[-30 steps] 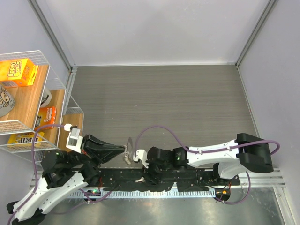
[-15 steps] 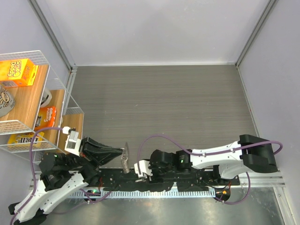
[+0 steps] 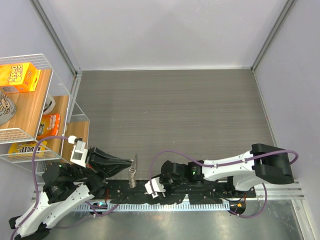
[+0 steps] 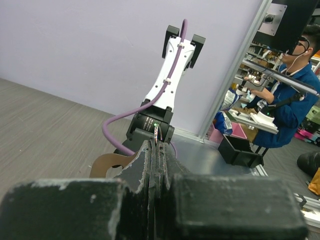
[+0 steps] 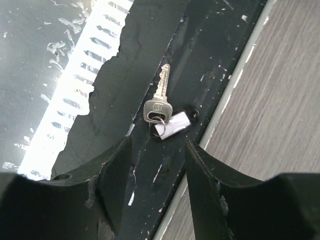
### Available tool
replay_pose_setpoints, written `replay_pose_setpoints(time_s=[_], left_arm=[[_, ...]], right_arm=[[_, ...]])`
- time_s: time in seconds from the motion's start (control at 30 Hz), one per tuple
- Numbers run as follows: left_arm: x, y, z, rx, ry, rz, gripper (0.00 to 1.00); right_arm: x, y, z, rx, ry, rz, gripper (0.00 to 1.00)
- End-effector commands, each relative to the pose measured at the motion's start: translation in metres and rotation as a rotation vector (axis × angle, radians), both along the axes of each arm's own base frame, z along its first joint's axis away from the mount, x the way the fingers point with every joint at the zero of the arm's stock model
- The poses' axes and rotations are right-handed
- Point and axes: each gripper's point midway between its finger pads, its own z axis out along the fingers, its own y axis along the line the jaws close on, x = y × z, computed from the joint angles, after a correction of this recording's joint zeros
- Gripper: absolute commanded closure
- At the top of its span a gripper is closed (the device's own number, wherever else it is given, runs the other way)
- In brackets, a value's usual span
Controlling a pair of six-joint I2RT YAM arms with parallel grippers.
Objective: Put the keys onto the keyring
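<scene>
One key waiting, none looking threaded yet.
The left gripper (image 3: pixel 134 161) is clenching the keyring (image 3: pixel 132 174), which is dangling from its tips. The right gripper (image 5: pixel 157 145) is hovering, fingers spread and empty, above a key (image 5: pixel 159 106) lying on the black base plate (image 5: pixel 215 55). Pickup and threading seemingly remain.

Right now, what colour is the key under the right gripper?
Silver key, white tag at its head; best in right wrist view.
</scene>
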Motion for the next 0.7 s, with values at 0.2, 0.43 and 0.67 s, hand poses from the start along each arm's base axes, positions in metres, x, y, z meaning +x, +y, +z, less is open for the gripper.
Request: replay_pose_setpoints(time_s=[0.2, 0.43, 0.67], left_arm=[[-0.0057, 0.0024, 0.0135, -0.017, -0.032, -0.017, 1.0], [-0.0051, 0.0018, 0.0136, -0.015, -0.027, -0.017, 1.0], [-0.0035, 0.0011, 0.0119, -0.012, -0.024, -0.012, 1.0]], right_arm=[[-0.0084, 0.0256, 0.0089, 0.056, 0.018, 0.085, 0.52], [-0.0043, 0.0275, 0.0069, 0.053, 0.033, 0.083, 0.56], [-0.0034, 0.029, 0.0044, 0.054, 0.055, 0.094, 0.58]])
